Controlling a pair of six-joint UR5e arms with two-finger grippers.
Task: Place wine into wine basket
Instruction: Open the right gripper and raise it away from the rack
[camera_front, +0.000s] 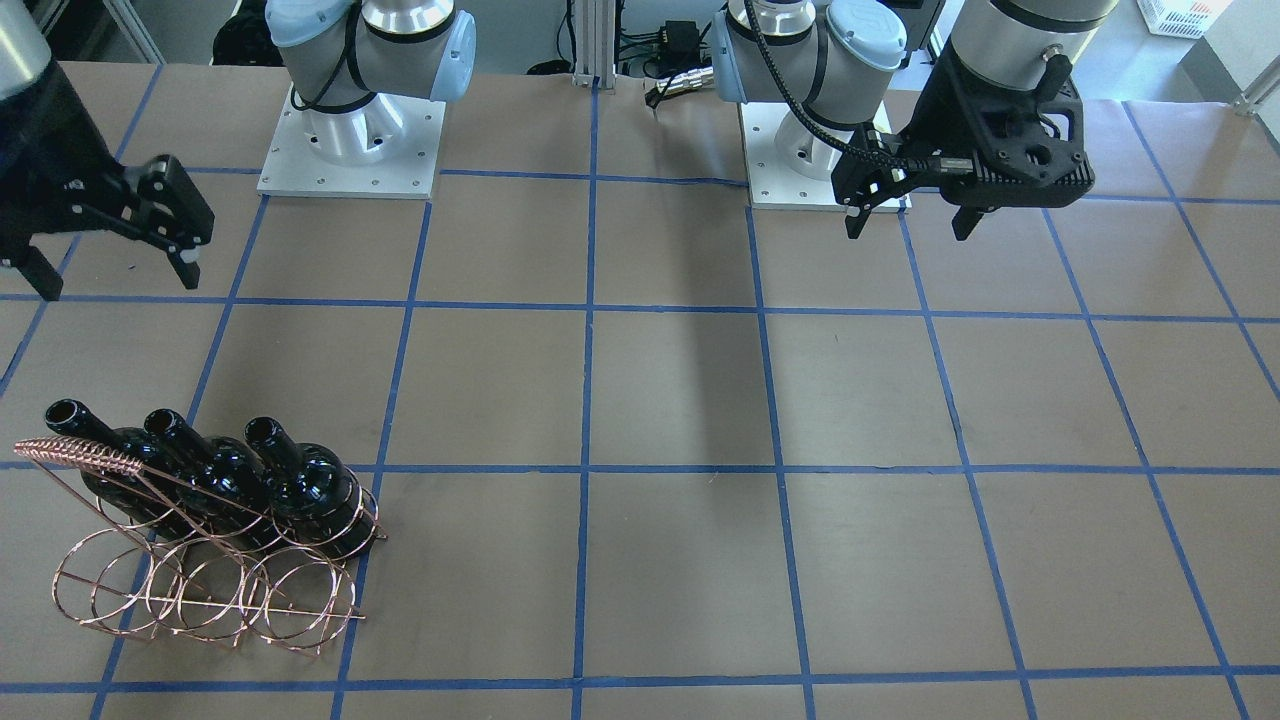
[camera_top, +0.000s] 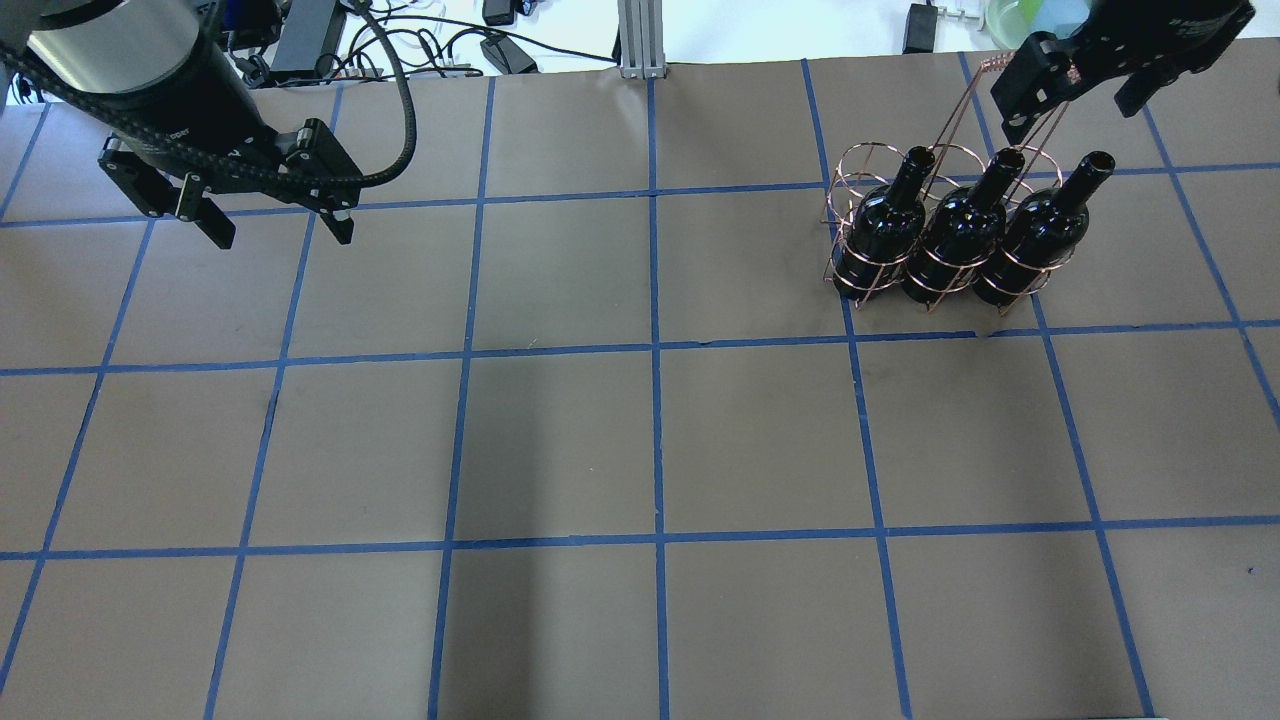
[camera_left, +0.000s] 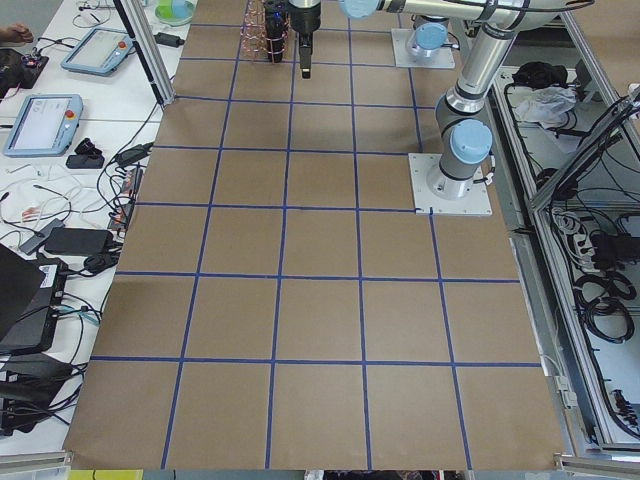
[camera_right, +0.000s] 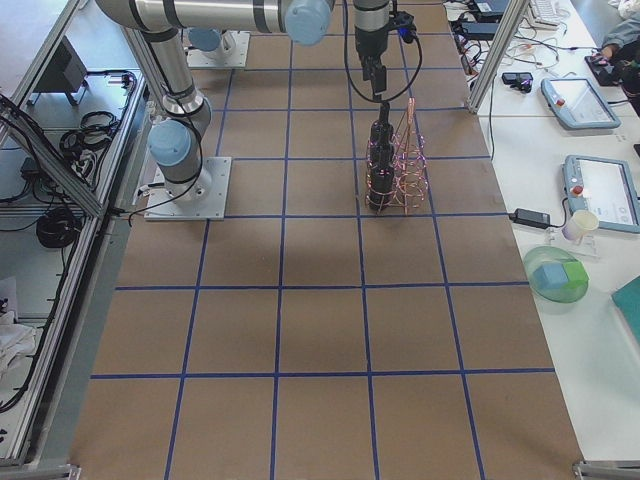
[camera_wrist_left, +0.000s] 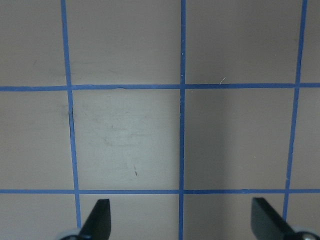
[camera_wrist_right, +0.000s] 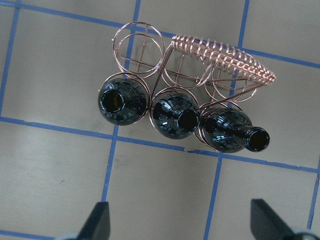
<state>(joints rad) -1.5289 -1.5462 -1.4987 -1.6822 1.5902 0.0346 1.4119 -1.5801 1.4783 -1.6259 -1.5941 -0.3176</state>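
Overhead view, read left to right. Left gripper (camera_top: 282, 232) hangs above the table (camera_top: 560, 450), which is brown paper with a blue tape grid, near the far left corner. Its fingers (camera_wrist_left: 97, 219) are spread wide and hold nothing; its wrist camera sees only bare paper and tape lines between the tips. It is well apart from the basket. Wine basket (camera_top: 860, 165), copper wire, stands on the table at far right, close to a tape crossing. Three black wine bottles sit in it side by side, in the row of rings nearest the robot: left bottle (camera_top: 885, 225), middle bottle (camera_top: 960, 235), right bottle (camera_top: 1040, 235). Each body is seated in its ring and ringed by wire, neighbours just beside one another. The necks point straight up, open mouths showing. Which of the three is the task's wine cannot be told; they look alike. Coiled handle bar (camera_wrist_right: 225, 55) runs above the far row of rings. Right gripper (camera_top: 1068, 112) hovers above the basket's far side, by the handle. Its fingers (camera_wrist_right: 97, 220) are wide apart, gripping nothing and touching neither wire nor glass.
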